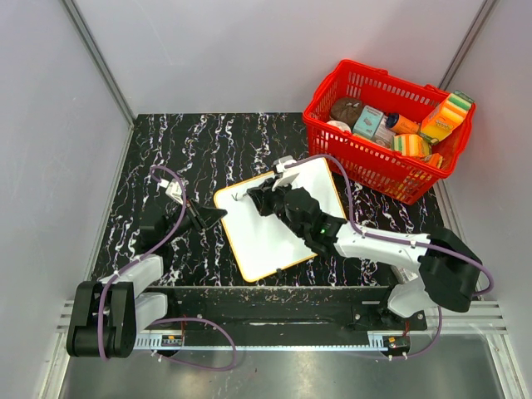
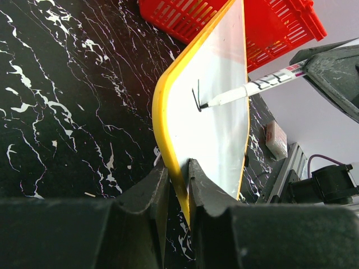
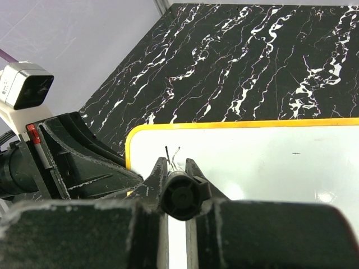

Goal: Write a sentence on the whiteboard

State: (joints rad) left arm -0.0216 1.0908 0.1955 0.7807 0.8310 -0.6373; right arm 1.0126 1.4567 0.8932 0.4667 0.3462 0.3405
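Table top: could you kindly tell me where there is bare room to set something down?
Bare: the far stretch of the table, left of the red basket and beyond the whiteboard. Crowded: the middle, where the left claw pinches the whiteboard's edge and the right claw holds a marker.

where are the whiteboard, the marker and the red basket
whiteboard point(image 1: 259, 241): top external view, bare white face
marker point(image 2: 247, 89): left wrist view, white barrel
red basket point(image 1: 366, 162): top external view, near side wall
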